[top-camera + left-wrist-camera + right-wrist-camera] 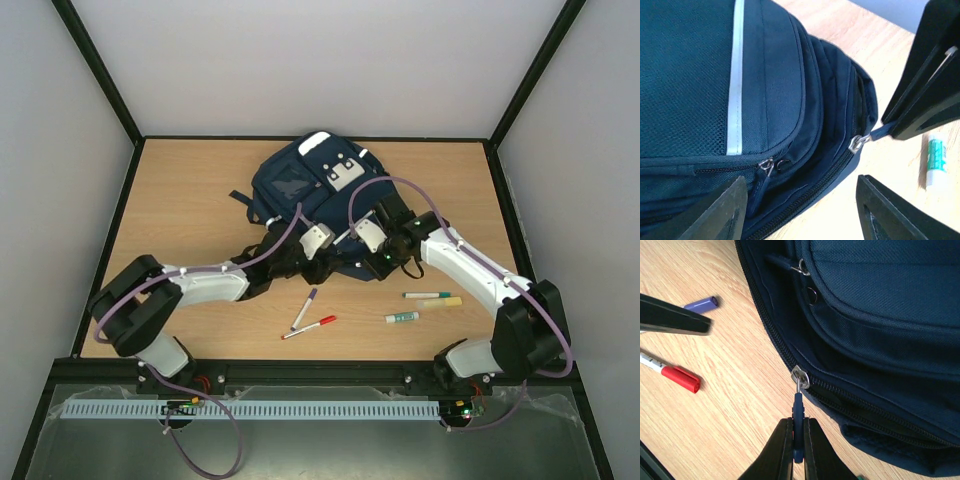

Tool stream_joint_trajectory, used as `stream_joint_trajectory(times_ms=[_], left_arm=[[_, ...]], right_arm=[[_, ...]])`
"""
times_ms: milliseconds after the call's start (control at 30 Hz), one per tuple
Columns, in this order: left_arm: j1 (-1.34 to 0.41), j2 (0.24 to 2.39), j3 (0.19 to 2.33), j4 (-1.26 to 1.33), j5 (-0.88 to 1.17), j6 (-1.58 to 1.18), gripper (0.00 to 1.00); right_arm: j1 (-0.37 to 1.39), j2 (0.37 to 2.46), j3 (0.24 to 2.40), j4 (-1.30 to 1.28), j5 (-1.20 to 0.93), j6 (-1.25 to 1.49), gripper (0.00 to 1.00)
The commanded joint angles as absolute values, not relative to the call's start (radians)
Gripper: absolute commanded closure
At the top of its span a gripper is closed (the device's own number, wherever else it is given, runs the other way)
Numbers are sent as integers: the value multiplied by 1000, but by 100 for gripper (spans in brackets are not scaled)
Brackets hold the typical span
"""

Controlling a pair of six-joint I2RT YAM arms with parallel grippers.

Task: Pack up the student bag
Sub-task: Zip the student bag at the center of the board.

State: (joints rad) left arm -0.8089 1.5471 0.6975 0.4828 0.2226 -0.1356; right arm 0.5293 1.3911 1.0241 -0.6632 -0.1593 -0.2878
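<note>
The navy student bag (305,185) lies flat at the middle of the table, its white stripe (735,75) showing in the left wrist view. My right gripper (798,422) is shut on the blue zipper pull (798,405) of the main zip, whose silver slider (800,376) sits at the bag's near edge. My left gripper (800,210) is open and straddles that same edge of the bag (715,75), with the front pocket's zipper pull (765,167) between its fingers, untouched. From overhead both grippers (322,256) (358,252) meet at the bag's near side.
On the wood in front of the bag lie a purple pen (304,308), a red marker (310,326), a green pen (427,295), a pale stick (445,302) and a glue stick (402,317). Black frame rails edge the table.
</note>
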Motion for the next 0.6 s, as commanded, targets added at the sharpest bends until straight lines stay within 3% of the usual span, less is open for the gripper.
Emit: stream_joint_trajectory(times_ms=[0,367,567], left_arm=[[-764,1615,731,513,393,-9,39],[-763,1721,763,532,467,13,43],[-765,1741,773,535,441,34,60]], right_arm=[[528,1387,1070,-725,-239,-280,99],[529,1403,1082,-732,-280,-254,99],[528,1412,1082,-737,-283,-247,99]])
